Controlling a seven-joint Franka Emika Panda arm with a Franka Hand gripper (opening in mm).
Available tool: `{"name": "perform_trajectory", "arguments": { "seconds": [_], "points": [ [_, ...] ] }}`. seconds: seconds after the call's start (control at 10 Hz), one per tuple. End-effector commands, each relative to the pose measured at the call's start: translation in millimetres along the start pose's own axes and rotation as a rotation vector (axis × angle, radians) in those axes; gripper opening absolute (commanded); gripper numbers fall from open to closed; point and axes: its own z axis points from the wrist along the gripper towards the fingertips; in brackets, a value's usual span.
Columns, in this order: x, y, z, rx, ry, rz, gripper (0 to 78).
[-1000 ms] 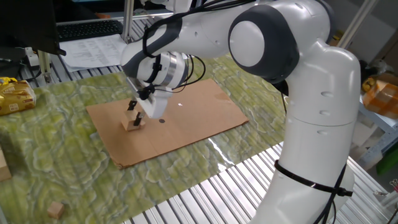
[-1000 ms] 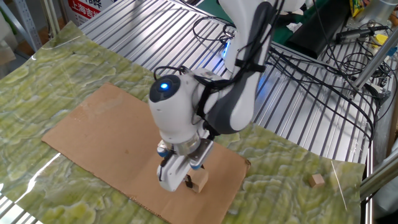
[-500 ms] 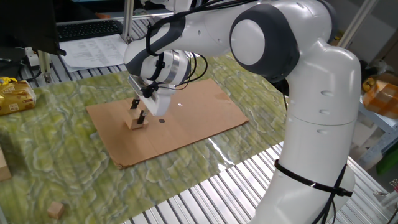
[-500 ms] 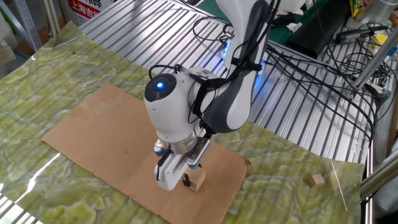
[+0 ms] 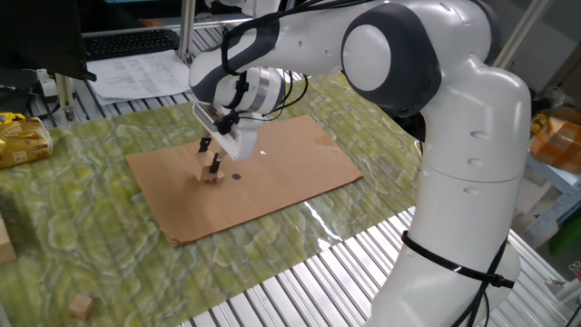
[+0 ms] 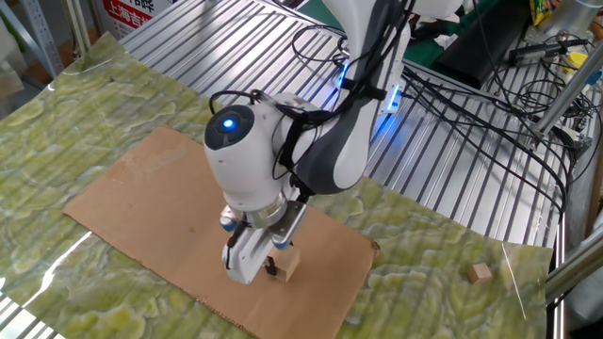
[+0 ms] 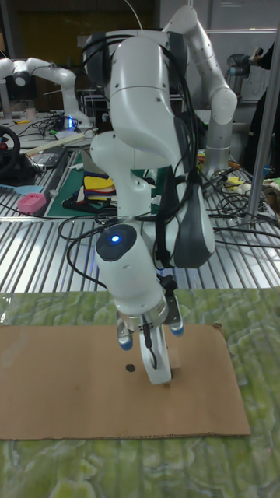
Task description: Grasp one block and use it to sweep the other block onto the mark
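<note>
Gripper [image 5: 212,163] clamped on the largest tan cube [image 6: 285,265], pressed low onto the brown cardboard [image 5: 300,168]. Black dot [image 5: 236,176] just beside the cube, toward the robot base; also visible in the tall view [image 7: 130,368]. Tiny cube visible; on the green mat off the cardboard.

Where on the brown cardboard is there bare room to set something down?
The brown cardboard sheet is bare at the end away from the gripper. It is crowded around the large tan wooden cube and round black dot.
</note>
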Motion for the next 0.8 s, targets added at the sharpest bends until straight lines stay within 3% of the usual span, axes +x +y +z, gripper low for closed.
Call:
{"name": "perform_trajectory", "arguments": {
  "seconds": [0.1,0.2,0.4,0.8],
  "points": [
    [31.1,-1.8,19.3,-0.019,-0.01,0.024,1.1],
    [39.5,-1.8,23.7,-0.024,-0.007,0.04,1.1],
    [41.1,-0.7,21.7,-0.025,-0.001,0.051,1.1],
    [22.9,5.2,9.8,-0.011,-0.024,0.043,1.1]
  ]
}}
